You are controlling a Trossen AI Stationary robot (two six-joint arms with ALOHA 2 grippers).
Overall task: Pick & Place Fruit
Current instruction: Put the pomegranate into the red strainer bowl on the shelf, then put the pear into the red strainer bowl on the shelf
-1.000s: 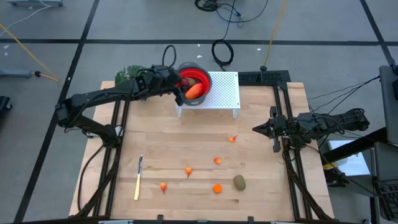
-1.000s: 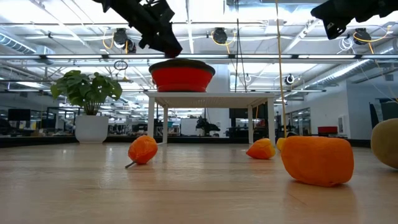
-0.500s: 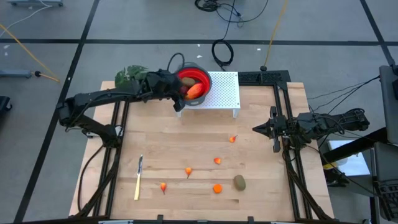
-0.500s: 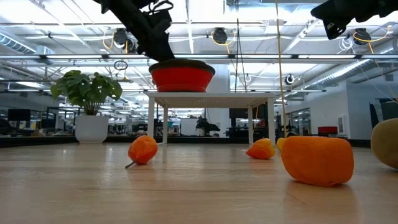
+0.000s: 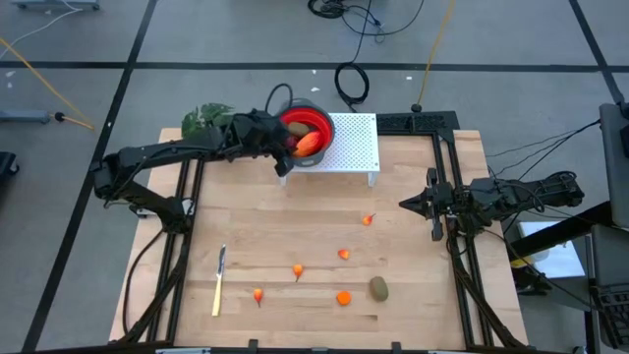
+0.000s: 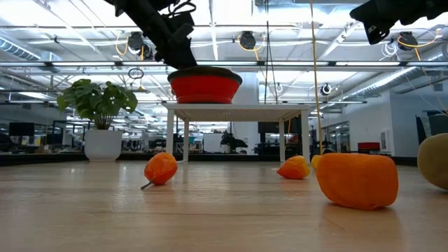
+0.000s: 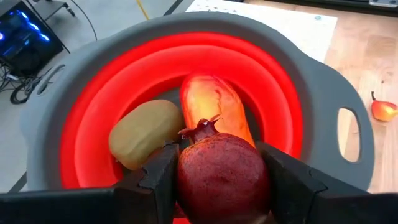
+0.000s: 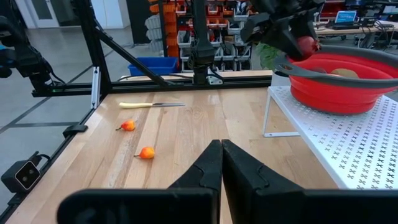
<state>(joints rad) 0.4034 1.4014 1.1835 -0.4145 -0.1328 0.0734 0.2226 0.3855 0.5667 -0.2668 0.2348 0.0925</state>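
Note:
My left gripper (image 5: 284,139) is over the near-left part of the red bowl (image 5: 313,123), a grey-rimmed bowl standing on the white perforated stand (image 5: 356,147), and is shut on a dark red ball (image 7: 222,177). Inside the bowl lie the elongated red-orange fruit (image 7: 211,106) and one olive-brown oval (image 7: 144,130). The other olive-brown oval (image 5: 378,288) and several tiny orange fruits (image 5: 343,254) lie on the table. No second dark red ball shows. My right gripper (image 5: 402,205) waits shut at the table's right side. My left gripper pinches the dark red ball between its two fingers (image 7: 160,177), one on each side of the ball's widest part (image 7: 186,180). The ball's little crown (image 7: 202,129) points away from the wrist. It is lifted clear, above the bowl's inside.
A pale-yellow knife (image 5: 219,280) lies near the table's left edge, and a green leafy plant (image 5: 204,120) stands off the far-left corner. The stand takes up the far middle of the table. Bare wood lies between the stand and the scattered fruits.
My left gripper, still shut on the dark red ball, has sunk a little lower over the bowl and then held still. Nothing else has moved.

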